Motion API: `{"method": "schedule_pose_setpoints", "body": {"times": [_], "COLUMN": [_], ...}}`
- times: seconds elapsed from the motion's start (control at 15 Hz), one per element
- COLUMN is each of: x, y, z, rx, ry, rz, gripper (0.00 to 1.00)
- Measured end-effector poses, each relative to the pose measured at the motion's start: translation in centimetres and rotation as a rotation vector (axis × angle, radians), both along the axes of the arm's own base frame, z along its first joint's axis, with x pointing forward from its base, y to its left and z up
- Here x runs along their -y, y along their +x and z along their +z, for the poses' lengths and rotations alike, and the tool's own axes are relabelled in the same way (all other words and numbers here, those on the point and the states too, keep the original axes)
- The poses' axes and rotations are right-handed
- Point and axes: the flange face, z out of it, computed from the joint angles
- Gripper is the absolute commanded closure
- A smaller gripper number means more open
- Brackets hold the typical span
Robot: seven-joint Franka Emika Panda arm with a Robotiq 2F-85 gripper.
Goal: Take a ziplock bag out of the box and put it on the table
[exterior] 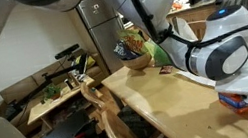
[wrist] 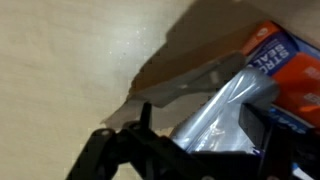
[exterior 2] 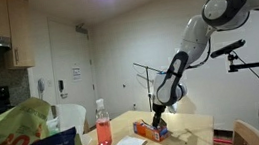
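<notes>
I am standing by the big wooden table [wrist: 70, 60] and looking at the robot's arm [exterior 2: 191, 39]. It reaches down from high up, and its pincer [exterior 2: 158, 112] hangs right over the box [exterior 2: 157, 131]. The box is orange-red with a blue part and white letters, and it lies flat on the table.

From the camera on the wrist I can see the pincer [wrist: 185, 150] up close. Its two dark fingers [wrist: 100, 158] stand far apart, so it is open and is not pinching anything. The ziplock bag [wrist: 215, 112] is between the fingers. It is see-through and shiny (a bit like thin ice). One end of it is up by the box [wrist: 285, 55], and the other end comes down toward the pincer. There is a dark shadow on the wood beside the bag. I cannot tell if the bag is all the way out of the box or if it lies flat on the table.

In an exterior view the box [exterior: 236, 101] sits near the table's [exterior: 159, 98] edge, just below the fat white arm [exterior: 218, 55]. A bowl [exterior: 139, 60] full of things stands farther back on the same table. A pink spray bottle [exterior 2: 103, 128] stands upright, well apart from the box.
</notes>
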Motion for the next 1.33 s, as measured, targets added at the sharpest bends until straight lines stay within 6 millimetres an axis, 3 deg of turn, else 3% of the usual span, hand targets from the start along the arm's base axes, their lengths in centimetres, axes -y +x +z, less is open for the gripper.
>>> {"method": "schedule_pose_setpoints", "body": {"times": [0.07, 0.13, 0.2, 0.4, 0.87, 1.33], "x": [-0.3, -0.8, -1.3, -2.1, -0.7, 0.0], "y": [0.0, 0.0, 0.1, 0.1, -0.8, -1.2], "z": [-0.1, -0.2, -0.3, -0.1, -0.1, -0.4], "rx": [0.0, 0.0, 0.002, -0.001, -0.042, -0.068], "ry": [0.011, 0.028, 0.049, 0.116, 0.164, 0.192], "rz": [0.013, 0.039, 0.075, 0.178, 0.323, 0.366], "gripper": [0.0, 0.09, 0.26, 0.49, 1.0, 1.0]}}
